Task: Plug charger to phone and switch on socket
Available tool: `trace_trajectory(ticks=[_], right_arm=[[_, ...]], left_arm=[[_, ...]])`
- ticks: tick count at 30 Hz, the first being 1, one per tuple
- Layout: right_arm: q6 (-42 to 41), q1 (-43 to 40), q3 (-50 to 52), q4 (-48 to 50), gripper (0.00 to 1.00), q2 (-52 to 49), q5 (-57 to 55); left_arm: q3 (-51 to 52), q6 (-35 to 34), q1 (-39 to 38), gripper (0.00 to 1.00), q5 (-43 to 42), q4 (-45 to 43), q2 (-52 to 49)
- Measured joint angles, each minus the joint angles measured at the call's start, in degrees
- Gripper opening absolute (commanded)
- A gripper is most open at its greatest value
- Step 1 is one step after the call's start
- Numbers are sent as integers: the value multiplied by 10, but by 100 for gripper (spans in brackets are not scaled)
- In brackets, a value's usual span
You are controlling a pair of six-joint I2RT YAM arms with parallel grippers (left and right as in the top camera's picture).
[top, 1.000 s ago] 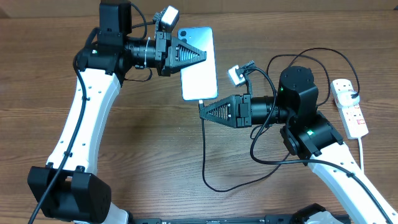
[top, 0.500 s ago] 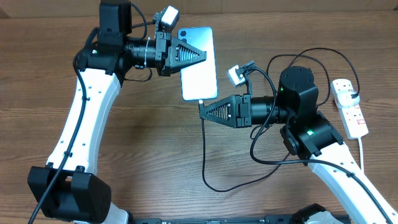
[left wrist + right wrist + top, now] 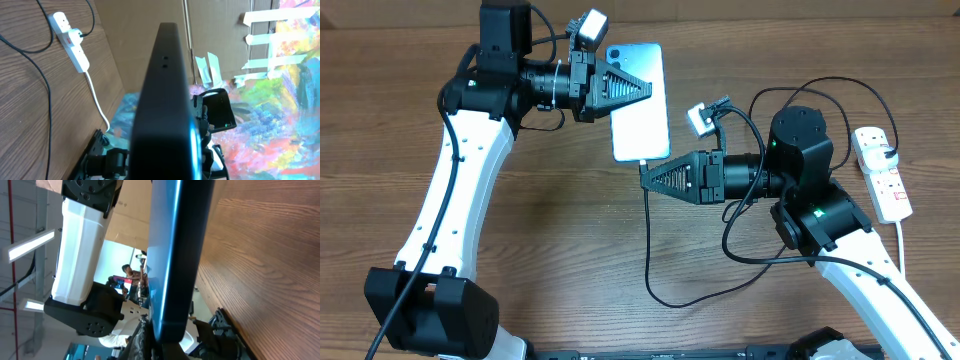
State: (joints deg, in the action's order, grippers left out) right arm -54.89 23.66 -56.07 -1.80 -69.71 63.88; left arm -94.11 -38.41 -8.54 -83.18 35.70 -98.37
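The left gripper (image 3: 642, 88) holds the phone (image 3: 645, 120) screen-down, jaws clamped across one long side. The right gripper (image 3: 644, 178) sits at the phone's lower end, jaws seemingly closed on the connector of the charger (image 3: 649, 250), though the tip itself is hidden. The charger's black cable loops over the wooden table (image 3: 570, 220) towards the white socket (image 3: 882, 172), which lies well apart near the right edge.

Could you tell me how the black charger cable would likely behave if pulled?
Probably floppy: the charger trails in loose loops over the table. Likely light, being thin; a pull should first take up slack before tugging the socket.
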Motion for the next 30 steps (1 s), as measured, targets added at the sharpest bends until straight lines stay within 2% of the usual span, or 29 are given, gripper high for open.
trace_trajectory(ticks=[15, 30], right_arm=[[-26, 1, 0, -3, 4, 0, -30], [-36, 5, 7, 20, 4, -19, -6]], left_arm=[[0, 18, 0, 4, 9, 2, 0], [-2, 80, -3, 4, 21, 64, 0]])
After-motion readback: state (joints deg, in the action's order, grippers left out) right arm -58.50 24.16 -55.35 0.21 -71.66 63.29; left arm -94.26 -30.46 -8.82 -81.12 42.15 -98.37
